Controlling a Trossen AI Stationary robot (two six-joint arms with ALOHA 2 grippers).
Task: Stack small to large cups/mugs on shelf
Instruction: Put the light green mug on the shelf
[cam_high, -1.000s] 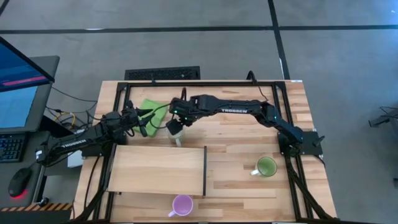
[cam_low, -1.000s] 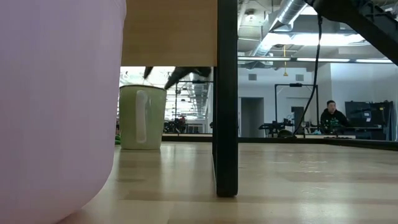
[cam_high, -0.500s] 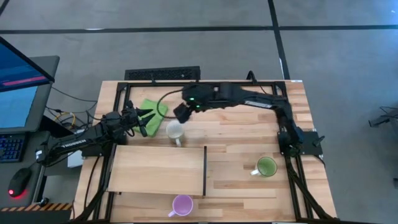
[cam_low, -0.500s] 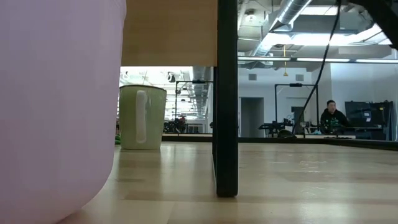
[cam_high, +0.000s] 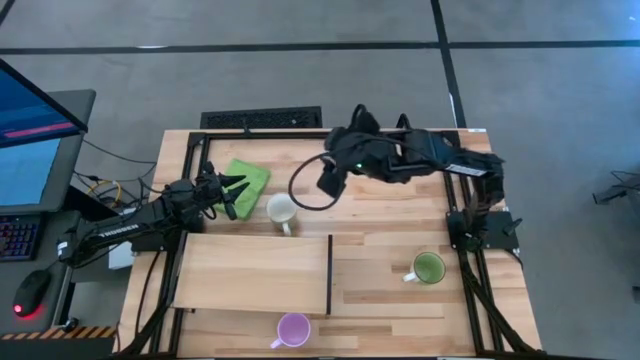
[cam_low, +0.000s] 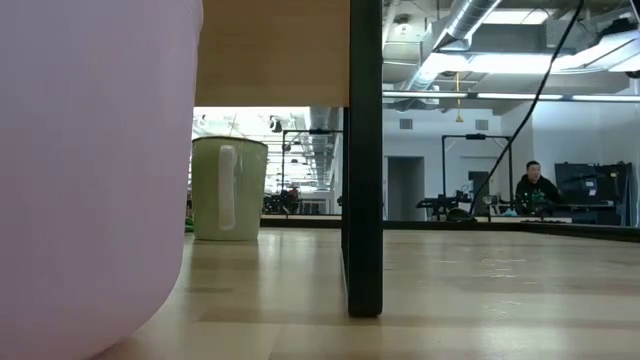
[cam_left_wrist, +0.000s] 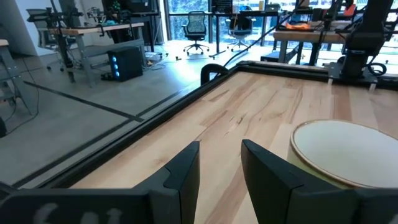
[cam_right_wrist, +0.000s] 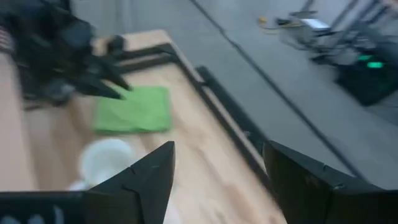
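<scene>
No mug is on the shelf (cam_high: 250, 272), and none sits inside another; by these views the stacking has not begun.

The white mug (cam_high: 281, 211) stands upright on the table just beyond the shelf's far edge, beside the green cloth (cam_high: 247, 179). The green mug (cam_high: 428, 268) stands well apart, right of the shelf. The purple mug (cam_high: 293, 328) stands near the shelf's front edge.

The right gripper (cam_high: 327, 180) hangs above the table past the white mug, fingers spread wide, holding nothing. The left gripper (cam_high: 229, 195) waits just beside the white mug, over the cloth's edge, fingers (cam_left_wrist: 186, 174) narrowly parted and empty.

All three mugs remain to be nested and set on the shelf.

Relative mug sizes cannot be judged; from above they look alike. In the low view the purple mug fills the left side, cut off, and the shelf's dark edge blocks the middle; neither arm shows there. In the left wrist view the white mug is cut off at the right.
</scene>
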